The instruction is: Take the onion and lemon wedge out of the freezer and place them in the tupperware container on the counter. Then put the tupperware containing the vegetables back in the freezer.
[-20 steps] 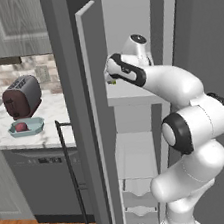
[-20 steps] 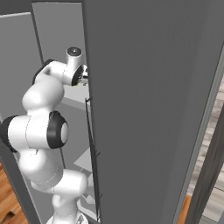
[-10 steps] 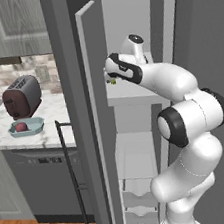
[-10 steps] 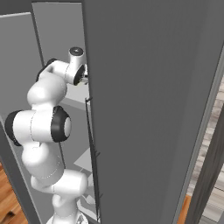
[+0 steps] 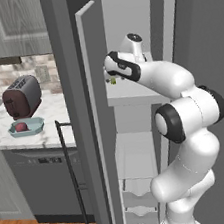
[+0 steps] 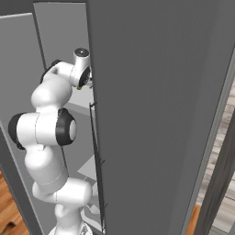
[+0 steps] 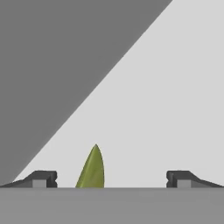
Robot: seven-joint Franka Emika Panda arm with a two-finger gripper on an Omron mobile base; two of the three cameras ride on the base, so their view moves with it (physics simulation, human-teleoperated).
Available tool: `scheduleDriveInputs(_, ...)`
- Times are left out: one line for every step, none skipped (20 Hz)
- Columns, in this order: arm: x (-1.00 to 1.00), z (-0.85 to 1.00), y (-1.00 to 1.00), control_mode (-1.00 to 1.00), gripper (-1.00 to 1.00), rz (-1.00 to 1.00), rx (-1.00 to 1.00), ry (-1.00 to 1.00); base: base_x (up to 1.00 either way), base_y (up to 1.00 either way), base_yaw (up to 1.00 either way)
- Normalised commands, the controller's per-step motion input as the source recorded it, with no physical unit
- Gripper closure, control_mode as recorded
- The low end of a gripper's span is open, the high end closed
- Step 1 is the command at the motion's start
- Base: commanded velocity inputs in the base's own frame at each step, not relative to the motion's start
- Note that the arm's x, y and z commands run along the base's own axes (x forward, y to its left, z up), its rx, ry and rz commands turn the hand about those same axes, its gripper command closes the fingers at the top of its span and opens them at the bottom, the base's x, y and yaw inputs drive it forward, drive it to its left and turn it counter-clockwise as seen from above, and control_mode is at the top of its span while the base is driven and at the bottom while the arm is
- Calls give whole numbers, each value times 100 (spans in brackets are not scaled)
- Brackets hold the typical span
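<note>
The freezer (image 5: 139,145) stands open, its narrow door (image 5: 99,116) swung out to the left. On its upper white shelf (image 5: 132,97) lies the tiny yellow-green lemon wedge (image 5: 113,81). My gripper (image 5: 111,78) reaches in right over it, open. In the hand view the lemon wedge (image 7: 92,168) lies between the spread fingertips (image 7: 41,178), nearer the left one, and my gripper (image 7: 111,179) holds nothing. The dark red onion (image 5: 20,127) sits in the pale teal tupperware container (image 5: 33,128) on the marble counter (image 5: 51,135).
A dark red toaster (image 5: 22,96) stands just behind the container. The door's long dark handle (image 5: 73,180) hangs between counter and freezer. White drawers (image 5: 141,200) fill the freezer's lower part. In the right base view a tall dark grey panel (image 6: 156,114) rises close beside the arm.
The elbow has swung slightly to the left while the hand stays at the upper shelf by the lemon wedge. The jaws remain wide apart.
</note>
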Motion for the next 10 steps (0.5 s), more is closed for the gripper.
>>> scheduleDriveInputs(0,-5,0,-100,-100,0,0,0,0,0,0)
scheduleDriveInputs(0,-6,0,-100,-100,0,0,0,0,0,0)
scheduleDriveInputs(0,-7,0,-100,-100,0,0,0,0,0,0)
scheduleDriveInputs(0,-11,1,-100,-100,0,0,0,0,0,0)
scheduleDriveInputs(0,-14,1,-100,-100,0,0,0,0,0,0)
scheduleDriveInputs(0,-14,3,-100,-100,0,0,0,0,0,0)
scheduleDriveInputs(0,-14,2,-100,-100,0,0,0,0,0,0)
scheduleDriveInputs(0,-15,2,-100,-100,0,0,0,0,0,0)
scheduleDriveInputs(0,-16,5,-100,-100,0,-1,0,0,0,0)
scheduleDriveInputs(0,-16,7,-100,100,0,-1,0,0,0,0)
